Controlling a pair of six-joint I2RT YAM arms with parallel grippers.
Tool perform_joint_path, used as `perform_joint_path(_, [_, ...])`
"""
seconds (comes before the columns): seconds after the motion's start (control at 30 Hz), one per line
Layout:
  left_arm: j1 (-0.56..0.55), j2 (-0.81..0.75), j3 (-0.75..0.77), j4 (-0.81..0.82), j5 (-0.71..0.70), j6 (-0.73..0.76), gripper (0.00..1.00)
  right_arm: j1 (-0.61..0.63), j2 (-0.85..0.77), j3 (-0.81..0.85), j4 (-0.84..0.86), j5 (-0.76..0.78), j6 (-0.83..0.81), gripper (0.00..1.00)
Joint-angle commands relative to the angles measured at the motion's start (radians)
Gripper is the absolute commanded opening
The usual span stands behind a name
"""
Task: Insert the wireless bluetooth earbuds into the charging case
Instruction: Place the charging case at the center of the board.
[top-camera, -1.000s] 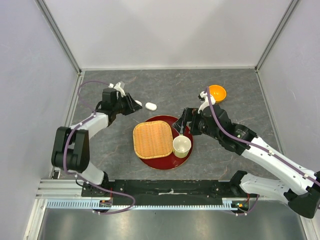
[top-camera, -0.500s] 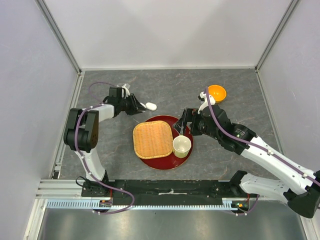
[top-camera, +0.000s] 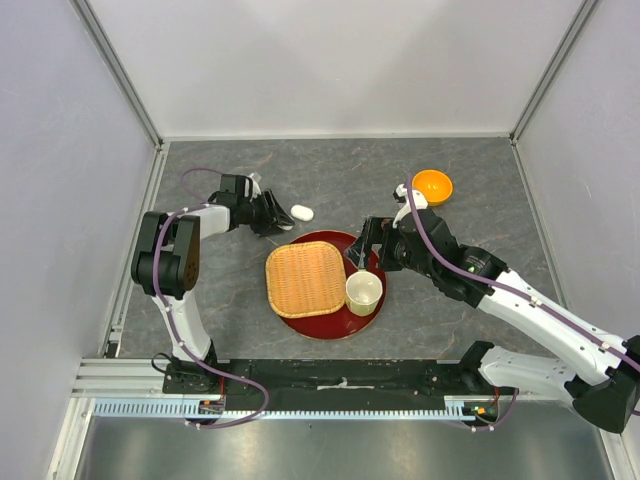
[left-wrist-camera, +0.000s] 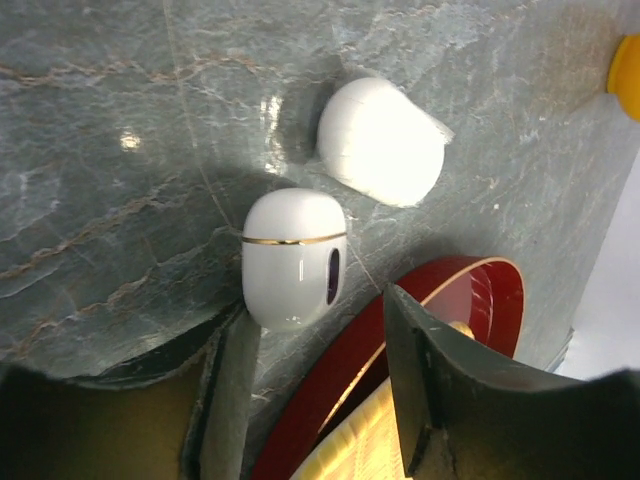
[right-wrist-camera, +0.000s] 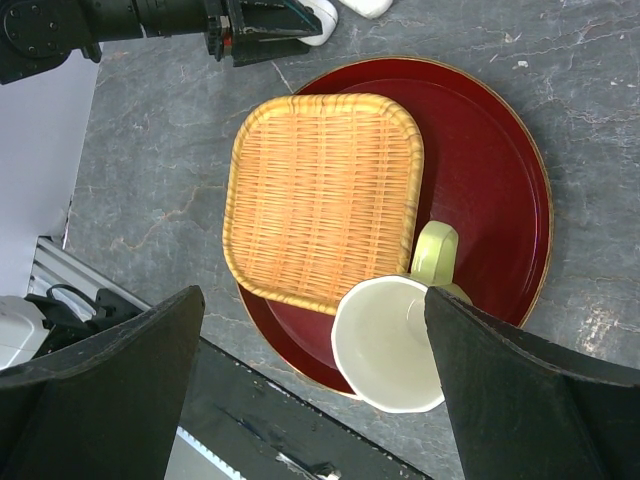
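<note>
A white charging case (left-wrist-camera: 293, 258) with a gold seam and a dark window lies closed on the grey table, just beyond the tips of my left gripper (left-wrist-camera: 318, 330). That gripper is open, with nothing between its fingers. A second white case (left-wrist-camera: 380, 140) lies a little farther off; the top view shows it as a case (top-camera: 301, 212) beside my left gripper (top-camera: 272, 218). My right gripper (right-wrist-camera: 312, 295) hangs wide open over the cream cup (right-wrist-camera: 385, 345) on the red tray (right-wrist-camera: 490, 180). The earbuds are out of view.
A woven basket (top-camera: 305, 278) lies on the left part of the red tray (top-camera: 330, 328), and the cup (top-camera: 363, 291) stands at its front right. An orange bowl (top-camera: 433, 185) sits at the back right. Grey walls close in the table.
My left arm raised its elbow and its gripper settled low by the cases. Its jaws went from shut to open. The right arm barely moved.
</note>
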Motion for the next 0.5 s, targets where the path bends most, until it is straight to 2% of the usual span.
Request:
perform_joint_path(0.0, [0.006, 0.010, 0.028, -0.035, -0.015, 0.032, 0.60, -0.006, -0.003, 0.003, 0.004, 0.009, 0.000, 0.98])
perform_joint_path(0.23, [0.007, -0.070, 0.016, -0.104, -0.139, 0.081, 0.68, -0.006, -0.023, -0.010, 0.001, 0.026, 0.001, 0.98])
perform_joint_path(0.3, [0.009, -0.096, 0.003, -0.112, -0.170, 0.092, 0.74, -0.006, -0.023, -0.013, -0.002, 0.032, 0.000, 0.98])
perform_joint_path(0.33, [0.009, -0.113, -0.013, -0.111, -0.176, 0.095, 0.81, -0.006, -0.021, -0.013, -0.004, 0.032, 0.000, 0.98])
perform_joint_path(0.37, [0.007, -0.143, -0.023, -0.112, -0.197, 0.097, 0.84, -0.008, -0.020, -0.011, -0.005, 0.035, 0.000, 0.98])
perform_joint_path(0.47, [0.007, -0.235, -0.063, -0.111, -0.251, 0.106, 0.88, -0.011, -0.013, -0.003, -0.010, 0.042, 0.000, 0.98])
